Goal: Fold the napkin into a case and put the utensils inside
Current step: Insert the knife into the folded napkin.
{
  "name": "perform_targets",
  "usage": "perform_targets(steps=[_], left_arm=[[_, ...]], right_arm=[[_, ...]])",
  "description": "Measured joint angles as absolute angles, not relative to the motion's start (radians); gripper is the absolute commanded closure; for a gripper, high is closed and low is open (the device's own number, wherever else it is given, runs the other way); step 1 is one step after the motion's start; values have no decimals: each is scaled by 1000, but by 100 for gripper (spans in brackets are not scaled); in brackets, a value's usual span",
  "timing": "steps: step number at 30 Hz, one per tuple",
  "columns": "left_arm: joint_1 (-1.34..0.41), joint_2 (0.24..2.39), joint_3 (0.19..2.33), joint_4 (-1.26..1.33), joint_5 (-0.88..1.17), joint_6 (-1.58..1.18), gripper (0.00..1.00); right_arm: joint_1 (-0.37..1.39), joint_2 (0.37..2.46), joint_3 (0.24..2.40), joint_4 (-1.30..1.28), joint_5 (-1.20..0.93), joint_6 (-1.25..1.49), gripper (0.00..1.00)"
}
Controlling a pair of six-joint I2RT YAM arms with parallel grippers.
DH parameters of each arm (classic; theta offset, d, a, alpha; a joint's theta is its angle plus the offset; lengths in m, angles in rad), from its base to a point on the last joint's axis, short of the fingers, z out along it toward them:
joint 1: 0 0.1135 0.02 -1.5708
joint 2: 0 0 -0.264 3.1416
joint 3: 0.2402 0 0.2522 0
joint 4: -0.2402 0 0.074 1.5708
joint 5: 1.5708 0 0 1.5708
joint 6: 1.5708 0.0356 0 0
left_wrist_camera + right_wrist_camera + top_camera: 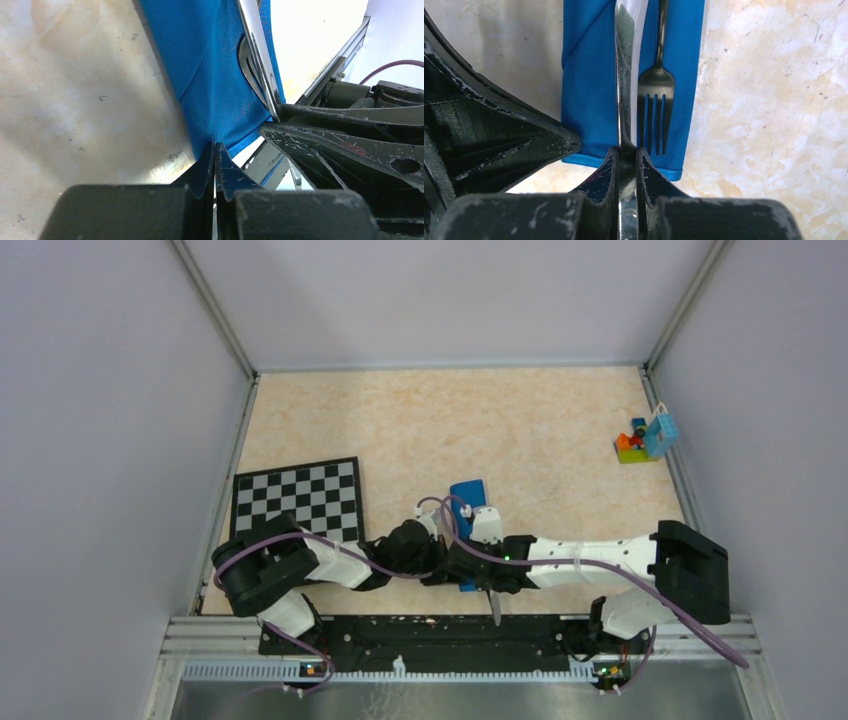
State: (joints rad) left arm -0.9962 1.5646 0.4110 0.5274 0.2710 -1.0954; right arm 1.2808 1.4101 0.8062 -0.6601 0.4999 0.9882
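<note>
Knife (625,75) in right tool (626,152), fork (656,95) on napkin (586,75)

Narrow blue cloth case (589,100) ahead of the right pincer (626,165), near edge pinched by the left pincer (215,155), silver knife (625,60) clamped in the right pincer, lengthwise over the case, dark fork (655,100) flat on it alongside, tines toward that pincer

Checkered chessboard (297,498) far left, colourful toy blocks (638,444) far right.

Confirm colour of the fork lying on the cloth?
Dark, near-black fork, lying on the bright-blue case; shows best in the right wrist view.
</note>
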Motion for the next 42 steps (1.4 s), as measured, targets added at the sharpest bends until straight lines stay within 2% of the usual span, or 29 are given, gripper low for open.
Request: perform_targets(steps=[11,22,42], left_arm=[[-996,1571,412,530,272,-1101,100],[-996,1573,413,531,275,-1103,100],[-996,1573,395,556,272,-1143,100]], right_arm=[[1281,1414,806,-678,502,982,100],[1280,1513,865,-652,560,927,100],[1147,1537,863,-397,624,807,100]])
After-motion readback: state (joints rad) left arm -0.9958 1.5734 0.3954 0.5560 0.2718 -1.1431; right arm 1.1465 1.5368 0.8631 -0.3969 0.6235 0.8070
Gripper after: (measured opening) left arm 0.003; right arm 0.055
